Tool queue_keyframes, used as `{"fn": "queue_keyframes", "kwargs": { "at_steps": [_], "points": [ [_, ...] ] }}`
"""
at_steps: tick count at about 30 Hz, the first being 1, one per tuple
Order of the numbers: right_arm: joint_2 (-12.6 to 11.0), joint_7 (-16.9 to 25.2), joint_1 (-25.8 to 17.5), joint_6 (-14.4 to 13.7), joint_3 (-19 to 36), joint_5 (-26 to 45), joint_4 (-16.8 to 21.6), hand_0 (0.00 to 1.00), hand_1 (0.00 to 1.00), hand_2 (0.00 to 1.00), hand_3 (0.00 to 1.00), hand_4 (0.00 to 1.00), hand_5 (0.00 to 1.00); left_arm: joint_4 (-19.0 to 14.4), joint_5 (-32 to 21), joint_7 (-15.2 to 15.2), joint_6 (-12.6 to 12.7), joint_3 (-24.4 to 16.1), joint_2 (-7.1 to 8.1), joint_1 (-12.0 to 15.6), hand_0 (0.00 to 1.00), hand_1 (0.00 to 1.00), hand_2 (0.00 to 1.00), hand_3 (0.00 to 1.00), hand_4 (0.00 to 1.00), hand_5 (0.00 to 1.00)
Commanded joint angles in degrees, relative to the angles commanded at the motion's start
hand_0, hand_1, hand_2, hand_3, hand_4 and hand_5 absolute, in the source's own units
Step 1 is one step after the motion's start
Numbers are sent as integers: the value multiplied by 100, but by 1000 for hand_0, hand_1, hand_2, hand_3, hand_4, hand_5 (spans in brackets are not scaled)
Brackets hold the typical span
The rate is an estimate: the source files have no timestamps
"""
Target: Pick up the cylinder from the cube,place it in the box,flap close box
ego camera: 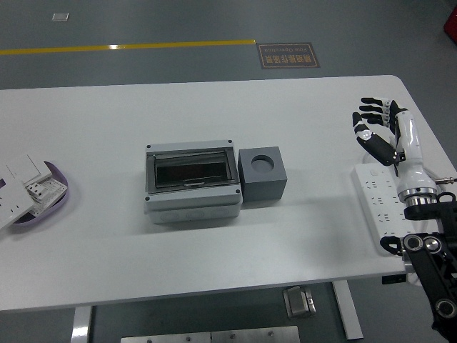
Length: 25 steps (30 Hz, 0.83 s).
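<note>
A: So, where is the right hand (376, 127)?

B: It is over the table's (107, 236) right side, above the far end of a white power strip (379, 205). The fingers are spread and a little bent, and they hold nothing. The left arm I do not see.

A: And the box (191, 181)?

B: In the middle of the table. It is grey, and the dark clear flap lies flat on top, so it looks closed.

A: The cube (263, 175)?

B: Grey, it touches the right side of the box. On top there is a round hole. If the cylinder sits inside the hole, I cannot tell; I also cannot see it through the flap.

A: Anything else?

B: At the left edge, a purple tray (44, 202) with white switch parts (23, 184). It is well apart from the box
</note>
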Motion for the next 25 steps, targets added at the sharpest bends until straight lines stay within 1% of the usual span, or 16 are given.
{"fn": "queue_keyframes", "kwargs": {
  "at_steps": [4, 5, 11, 17, 22, 25],
  "points": [
    [-10, 2, 9, 0, 31, -8, 1, 660, 631, 658, 676, 641, 300, 0, -7, -1, 1, 3, 17, -5, 600, 586, 567, 606, 682, 318],
    [-16, 2, 11, 0, 36, -6, 0, 660, 630, 658, 676, 639, 303, 0, -3, 1, 1, 2, 17, -6, 600, 586, 565, 604, 664, 289],
    [-44, -34, 14, 0, 38, -81, -8, 661, 630, 658, 676, 636, 304, 0, -3, 3, -6, 19, -2, -6, 600, 586, 565, 603, 665, 285],
    [-52, -82, 14, 4, 19, -213, -11, 662, 629, 657, 676, 633, 302, 0, 85, 64, -52, 195, 14, -8, 600, 587, 564, 603, 664, 280],
    [-69, -71, -2, 0, 27, -183, -17, 662, 629, 657, 676, 633, 302, 0, 109, 95, -52, 197, 3, 3, 600, 587, 564, 603, 664, 280],
    [-78, -20, -4, -6, 18, -50, -52, 662, 629, 657, 676, 630, 303, 0, 109, 85, -54, 182, -4, -5, 600, 587, 565, 603, 663, 278]
  ]
}}
